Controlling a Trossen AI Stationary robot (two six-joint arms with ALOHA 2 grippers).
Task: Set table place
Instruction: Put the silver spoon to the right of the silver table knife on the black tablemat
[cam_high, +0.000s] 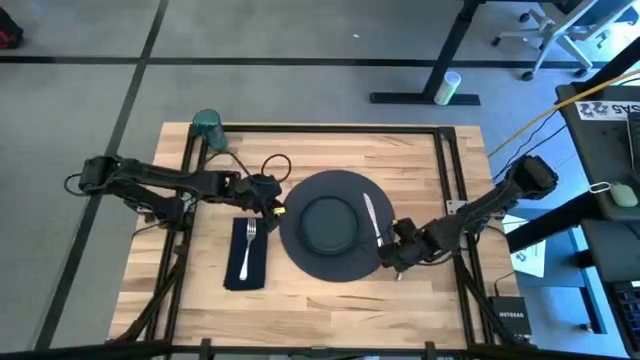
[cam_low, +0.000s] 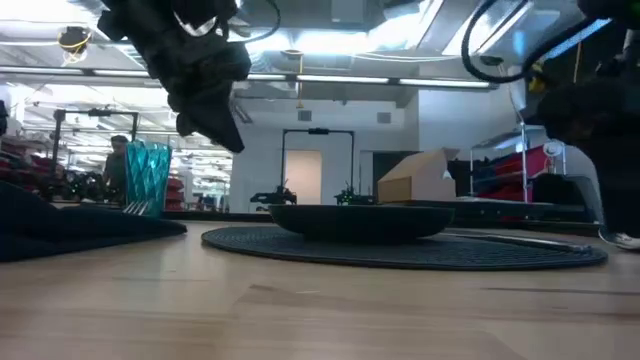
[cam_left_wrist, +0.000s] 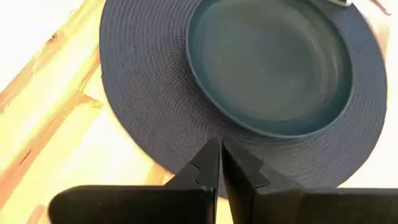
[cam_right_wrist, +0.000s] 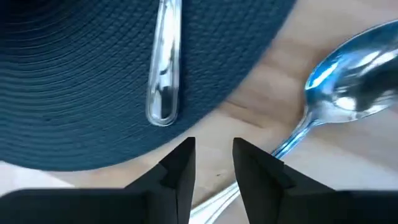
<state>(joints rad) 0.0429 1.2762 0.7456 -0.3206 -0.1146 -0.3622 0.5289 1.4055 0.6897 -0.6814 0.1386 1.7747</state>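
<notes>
A dark round charger (cam_high: 300, 255) lies mid-table with a smaller dark plate (cam_high: 328, 222) on it. A silver knife (cam_high: 371, 215) lies on the charger's right part. Left of the charger, a fork (cam_high: 246, 245) lies on a navy napkin (cam_high: 258, 268). A teal cup (cam_high: 207, 124) stands at the far left corner. My left gripper (cam_left_wrist: 221, 149) is shut on nothing and hovers over the charger's left edge (cam_left_wrist: 143, 118). My right gripper (cam_right_wrist: 214, 155) is open, low at the charger's right edge. The spoon (cam_right_wrist: 354, 68) lies on the wood there, its handle (cam_right_wrist: 289, 146) running under the fingers. My right gripper stands over the spoon's handle (cam_right_wrist: 292, 142), which passes beneath one finger (cam_right_wrist: 261, 168). The finger hides the spot, so I cannot tell whether it touches the handle. The spoon lies flat on the table.
Black rails (cam_high: 452, 190) edge the table. Bare wood (cam_high: 330, 295) lies along the near side. Beyond the table's right stands a desk (cam_high: 610, 110) with papers and gear. A cardboard box (cam_low: 425, 180) shows behind the table in the low view.
</notes>
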